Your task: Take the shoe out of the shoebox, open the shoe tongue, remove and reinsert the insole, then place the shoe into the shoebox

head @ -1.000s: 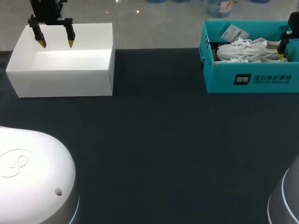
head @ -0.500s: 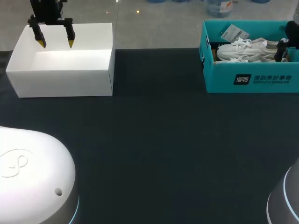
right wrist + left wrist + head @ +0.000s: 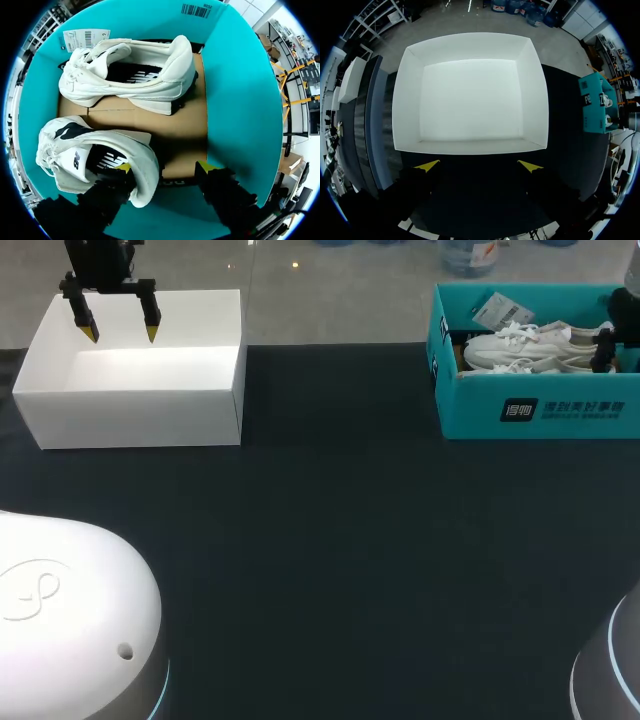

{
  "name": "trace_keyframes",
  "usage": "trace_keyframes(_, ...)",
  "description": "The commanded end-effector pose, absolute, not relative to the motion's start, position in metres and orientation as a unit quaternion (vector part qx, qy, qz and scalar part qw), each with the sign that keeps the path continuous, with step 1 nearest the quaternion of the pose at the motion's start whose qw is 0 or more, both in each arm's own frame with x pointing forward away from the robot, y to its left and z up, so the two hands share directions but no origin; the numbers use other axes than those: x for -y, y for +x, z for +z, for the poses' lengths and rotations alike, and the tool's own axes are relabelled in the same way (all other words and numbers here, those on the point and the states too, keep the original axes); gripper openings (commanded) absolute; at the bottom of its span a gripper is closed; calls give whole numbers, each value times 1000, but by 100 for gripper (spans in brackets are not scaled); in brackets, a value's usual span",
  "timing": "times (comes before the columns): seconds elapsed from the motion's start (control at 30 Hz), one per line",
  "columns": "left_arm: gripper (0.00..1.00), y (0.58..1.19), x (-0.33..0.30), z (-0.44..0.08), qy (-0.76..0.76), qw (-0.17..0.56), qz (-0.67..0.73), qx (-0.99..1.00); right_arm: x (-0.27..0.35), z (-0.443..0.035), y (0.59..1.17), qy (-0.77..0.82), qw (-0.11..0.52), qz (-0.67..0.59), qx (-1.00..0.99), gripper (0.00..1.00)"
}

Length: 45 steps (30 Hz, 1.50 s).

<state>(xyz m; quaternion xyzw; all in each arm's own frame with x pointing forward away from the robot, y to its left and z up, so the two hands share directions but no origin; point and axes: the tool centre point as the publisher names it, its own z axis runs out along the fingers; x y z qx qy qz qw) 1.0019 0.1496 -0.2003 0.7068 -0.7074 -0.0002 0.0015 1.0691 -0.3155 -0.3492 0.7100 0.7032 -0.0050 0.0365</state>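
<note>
Teal shoebox (image 3: 530,412) is sitting open at the far right of the dark table (image 3: 350,540), holding two white shoes on its cardboard floor (image 3: 187,117): the far shoe (image 3: 135,75) is lying on its side beside a hang tag (image 3: 85,37), the near shoe (image 3: 95,160) is lying beneath the right tool (image 3: 165,166). Right tool is lowering, fingers closing; one yellow tip is dipping into the near shoe's heel opening, the other is hanging outside the heel, apart from it, over the cardboard. White box (image 3: 130,400) is sitting open at the far left of the table. Left tool (image 3: 121,335) is hanging above the white box, released, fingers spread, gripping nothing
</note>
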Motion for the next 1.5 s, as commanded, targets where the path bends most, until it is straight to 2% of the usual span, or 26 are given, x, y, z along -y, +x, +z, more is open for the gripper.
trace_keyframes(0.03, 100, 1001, -150, -200, 707, 1, 0, 707, 316, -350, 1069, 711, 38, -4, -702, 0)
trace_keyframes(0.37, 100, 1001, -150, -200, 707, 1, 0, 707, 318, -346, 1066, 714, 42, 0, -699, 0)
trace_keyframes(0.8, 100, 1001, -150, -200, 707, 1, 0, 707, 319, -314, 1072, 716, 47, 0, -696, 0)
trace_keyframes(1.5, 100, 1001, -150, -200, 707, 1, 0, 707, 324, -170, 1083, 710, 120, -14, -694, 0)
